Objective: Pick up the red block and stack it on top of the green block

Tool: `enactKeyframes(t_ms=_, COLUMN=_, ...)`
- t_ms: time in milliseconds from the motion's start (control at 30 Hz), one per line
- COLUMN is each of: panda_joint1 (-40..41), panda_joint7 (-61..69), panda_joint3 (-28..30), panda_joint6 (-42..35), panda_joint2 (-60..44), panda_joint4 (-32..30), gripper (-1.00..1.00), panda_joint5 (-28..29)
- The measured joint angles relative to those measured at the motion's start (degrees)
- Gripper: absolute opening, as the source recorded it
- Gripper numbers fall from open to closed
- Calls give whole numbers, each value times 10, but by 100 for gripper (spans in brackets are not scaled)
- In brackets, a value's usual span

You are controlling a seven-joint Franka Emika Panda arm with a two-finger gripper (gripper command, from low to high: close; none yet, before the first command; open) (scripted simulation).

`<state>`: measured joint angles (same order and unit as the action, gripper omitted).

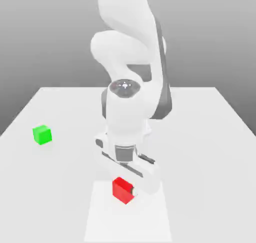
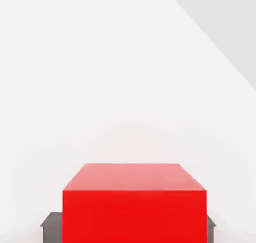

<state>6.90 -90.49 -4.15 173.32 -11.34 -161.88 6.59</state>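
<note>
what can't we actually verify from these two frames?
- Fingertip contact: in the exterior view the gripper is shut on the red block, but the hand's body hides the far pad.
- Red block's base: the hand view's edge cuts off the lower block, so whether it has left the table is unclear.
- Green block: its far faces are turned away in the exterior view.

The white table [image 1: 210, 137] lies bare between the red block [image 1: 121, 188] and the green block [image 1: 42, 134], which sit well apart, so the path across is free. Nothing stands beside or over the green block. The arm [image 1: 131, 87] itself looms over the table's middle, above the red block.
</note>
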Motion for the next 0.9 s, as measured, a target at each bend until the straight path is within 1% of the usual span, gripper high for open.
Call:
enactKeyframes(t_ms=33, panda_joint1=-6, panda_joint7=-1, panda_joint3=6, panda_joint6=8, panda_joint2=-9, panda_joint4=1, gripper=-100, panda_joint5=2)
enactKeyframes(t_ms=100, panda_joint1=1, panda_joint7=6, panda_joint3=-3, panda_joint6=-9, panda_joint2=10, panda_joint4=-1, gripper=-100, panda_joint5=-9)
enactKeyframes(t_ms=200, panda_joint1=8, panda_joint7=31, panda_joint3=-19, panda_joint6=-55, panda_joint2=65, panda_joint4=-9, gripper=-100, panda_joint5=-44)
enactKeyframes(t_ms=300, panda_joint1=3, panda_joint7=50, panda_joint3=-21, panda_joint6=-106, panda_joint2=125, panda_joint4=-18, gripper=-100, panda_joint5=-69)
enactKeyframes(t_ms=467, panda_joint1=73, panda_joint7=85, panda_joint3=30, panda_joint6=-138, panda_joint2=167, panda_joint4=-26, gripper=-100, panda_joint5=-31)
enactKeyframes(t_ms=667, panda_joint1=165, panda_joint7=135, panda_joint3=108, panda_joint6=-160, panda_joint2=201, panda_joint4=-34, gripper=-100, panda_joint5=23)
enactKeyframes(t_ms=900, panda_joint1=271, panda_joint7=204, panda_joint3=200, panda_joint6=-184, panda_joint2=239, panda_joint4=-43, gripper=-100, panda_joint5=74)
